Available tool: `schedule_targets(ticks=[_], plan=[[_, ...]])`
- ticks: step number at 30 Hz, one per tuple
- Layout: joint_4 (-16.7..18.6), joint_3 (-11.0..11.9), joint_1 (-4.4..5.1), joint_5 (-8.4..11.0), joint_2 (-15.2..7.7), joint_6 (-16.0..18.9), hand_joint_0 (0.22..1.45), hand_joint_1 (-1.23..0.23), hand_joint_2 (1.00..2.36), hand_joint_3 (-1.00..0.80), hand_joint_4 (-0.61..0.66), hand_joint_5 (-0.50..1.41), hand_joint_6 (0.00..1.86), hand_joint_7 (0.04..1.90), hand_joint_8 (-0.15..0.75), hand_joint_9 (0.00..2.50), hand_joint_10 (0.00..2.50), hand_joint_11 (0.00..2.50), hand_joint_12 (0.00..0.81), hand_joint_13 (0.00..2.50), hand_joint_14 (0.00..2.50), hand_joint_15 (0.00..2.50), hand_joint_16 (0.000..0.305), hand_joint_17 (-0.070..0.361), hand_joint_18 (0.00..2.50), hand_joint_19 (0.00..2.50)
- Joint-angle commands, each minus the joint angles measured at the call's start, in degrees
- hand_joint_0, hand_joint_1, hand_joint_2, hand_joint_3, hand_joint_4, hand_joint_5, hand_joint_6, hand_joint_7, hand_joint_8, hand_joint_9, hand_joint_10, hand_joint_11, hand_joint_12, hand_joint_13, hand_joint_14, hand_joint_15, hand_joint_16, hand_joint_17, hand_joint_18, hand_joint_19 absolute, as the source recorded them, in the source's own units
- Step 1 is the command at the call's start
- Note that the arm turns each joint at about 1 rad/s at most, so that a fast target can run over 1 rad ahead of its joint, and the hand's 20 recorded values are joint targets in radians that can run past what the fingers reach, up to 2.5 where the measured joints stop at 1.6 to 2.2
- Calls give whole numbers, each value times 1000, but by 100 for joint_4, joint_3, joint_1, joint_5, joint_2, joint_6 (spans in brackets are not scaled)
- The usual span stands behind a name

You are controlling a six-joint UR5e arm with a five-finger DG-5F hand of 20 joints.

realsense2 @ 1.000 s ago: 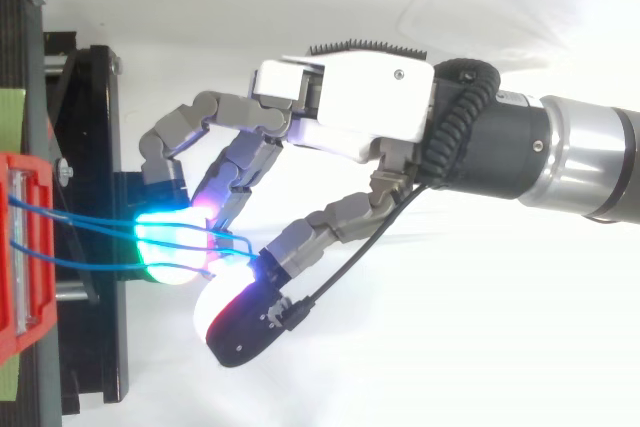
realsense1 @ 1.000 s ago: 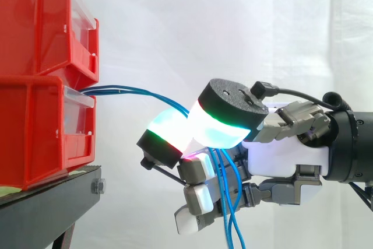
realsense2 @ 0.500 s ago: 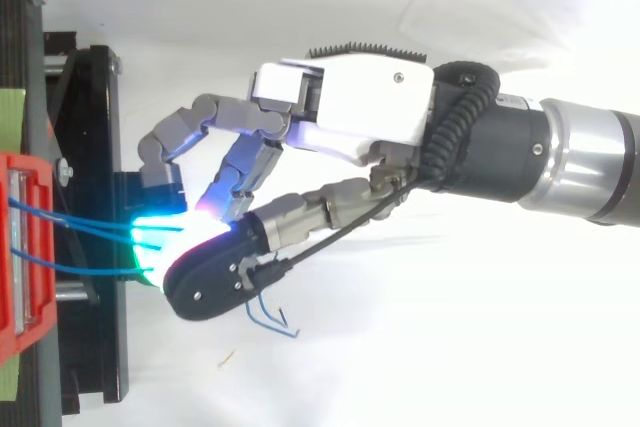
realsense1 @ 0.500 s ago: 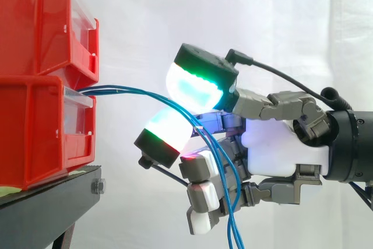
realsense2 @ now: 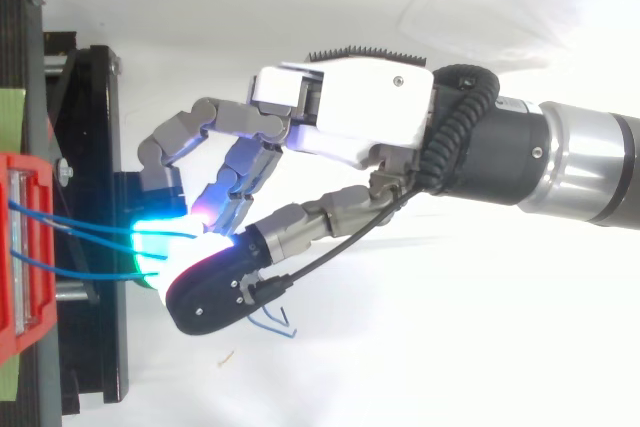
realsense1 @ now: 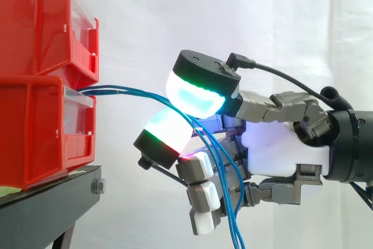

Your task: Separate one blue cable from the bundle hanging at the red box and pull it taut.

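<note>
Several thin blue cables leave the front of the lower red bin and arc right and down through my hand. The thumb pad, glowing cyan, lies on top of the strands. A green-lit finger pad sits just beneath them, so the strands pass between the two. The other fingers curl below, with the cables dropping past them. From above, the cables run from the bin under the thumb of the hand. I cannot tell whether one strand is apart from the others.
A second red bin is stacked on the lower one, both on the black stand. Loose cable ends hang below the hand. A white curtain is behind, and the arm enters from the right.
The thumb swung up from lying low across the cables to above them, then came down a little onto the strands over the finger pad. The arm has hardly shifted.
</note>
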Motion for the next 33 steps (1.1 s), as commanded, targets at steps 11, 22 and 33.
schedule_targets(ticks=[11,22,33], plan=[[0,1,1,-7,0,18,692,-975,1000,-500,79,-154,885,1234,302,1151,20,1023,356,1133,26,766,37,83,969,611],[0,1,1,-15,0,18,463,-724,1000,-500,111,-137,832,1129,346,1182,20,984,403,1145,25,773,47,106,986,651],[9,-8,1,-7,0,0,590,-501,1015,-270,83,-147,816,1131,328,1152,24,985,380,1125,27,802,44,100,945,729]])
